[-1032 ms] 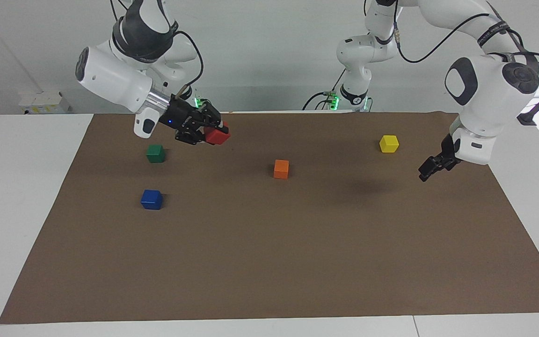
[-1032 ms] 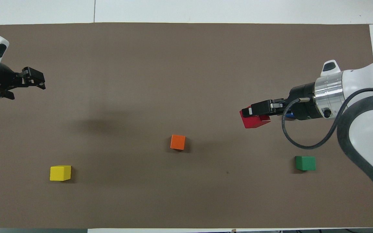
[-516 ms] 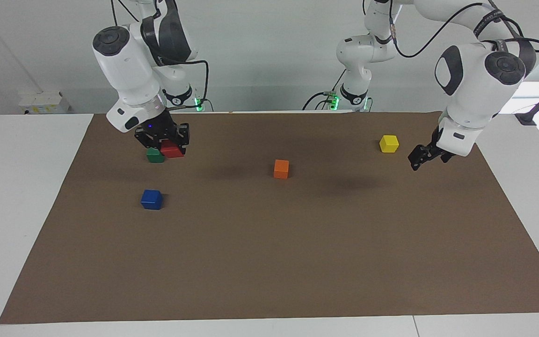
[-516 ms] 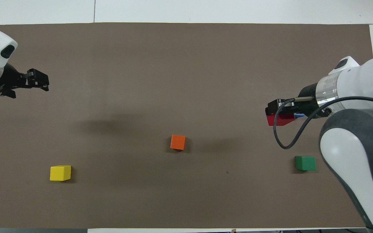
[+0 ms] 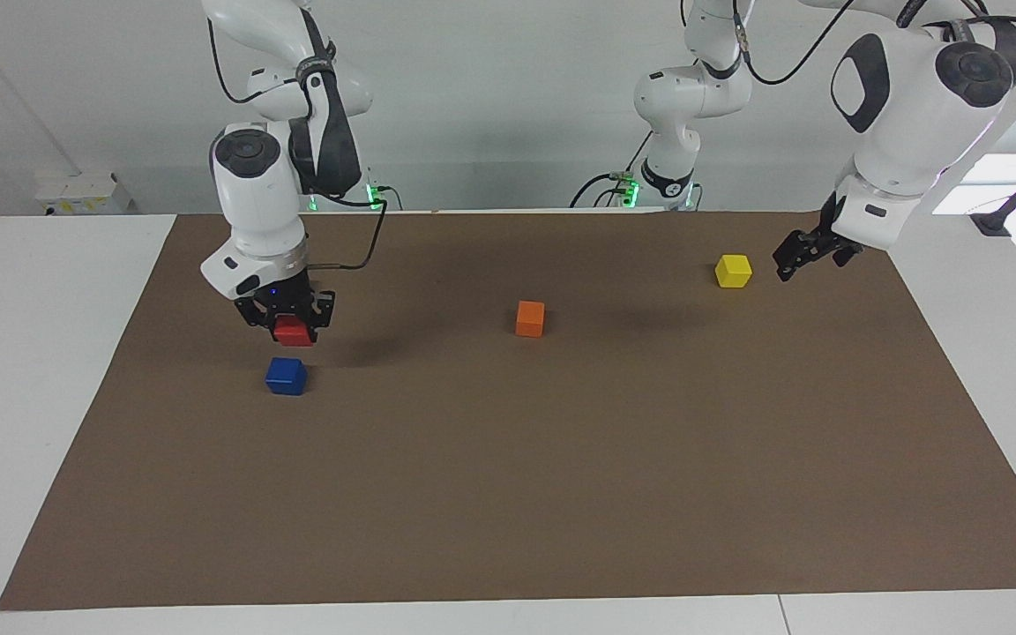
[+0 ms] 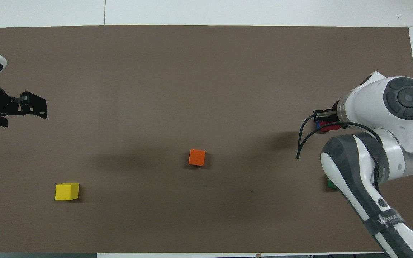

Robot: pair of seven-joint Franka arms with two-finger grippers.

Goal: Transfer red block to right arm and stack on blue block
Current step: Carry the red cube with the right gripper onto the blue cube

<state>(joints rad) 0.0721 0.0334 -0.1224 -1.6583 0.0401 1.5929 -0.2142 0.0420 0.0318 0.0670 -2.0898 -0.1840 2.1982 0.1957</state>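
My right gripper (image 5: 293,328) is shut on the red block (image 5: 294,332) and points straight down. It holds the block in the air over the blue block (image 5: 286,376), with a clear gap between the two. In the overhead view the right arm's wrist covers most of the red block (image 6: 331,126), and only a sliver of the blue block (image 6: 318,124) shows. My left gripper (image 5: 803,251) is open and empty, up in the air beside the yellow cube (image 5: 733,271) at the left arm's end of the table. It also shows in the overhead view (image 6: 34,108).
An orange cube (image 5: 530,318) sits mid-table on the brown mat (image 5: 561,485). A green cube (image 6: 331,184) lies nearer to the robots than the blue block; the right arm hides most of it in the overhead view and all of it in the facing view.
My right arm has swung its gripper from sideways to straight down and carried the red block over the blue block, lower than before. My left gripper has drawn back and risen toward the yellow cube.
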